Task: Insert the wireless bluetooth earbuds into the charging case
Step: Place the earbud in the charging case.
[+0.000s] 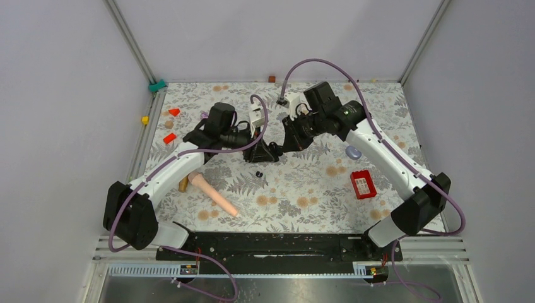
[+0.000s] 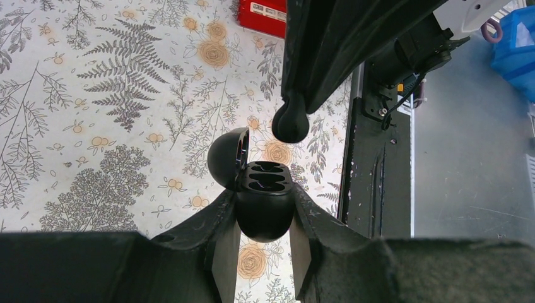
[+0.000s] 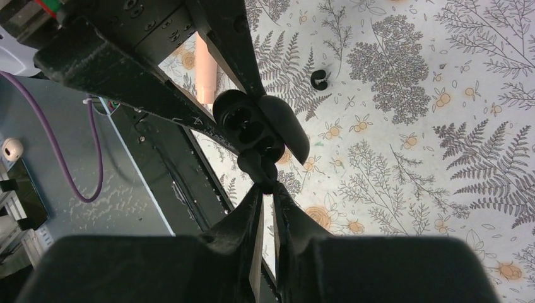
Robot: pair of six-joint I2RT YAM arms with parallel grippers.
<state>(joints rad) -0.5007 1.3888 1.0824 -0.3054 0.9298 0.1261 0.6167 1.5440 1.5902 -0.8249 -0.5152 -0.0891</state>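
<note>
Reaching inward, left claw clamped on open charging case, right claw pinching black earbud near its slots.

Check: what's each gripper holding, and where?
Left gripper: open case, by its body's sides. Right gripper: black earbud, pinched at one end.

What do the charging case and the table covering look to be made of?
Charging case: probably hard plastic, smooth black with a soft sheen; highlights curve over its rounded shell. Table covering: printed cloth or paper, matte, fern-and-flower pattern, no glare; which is unclear.
</note>
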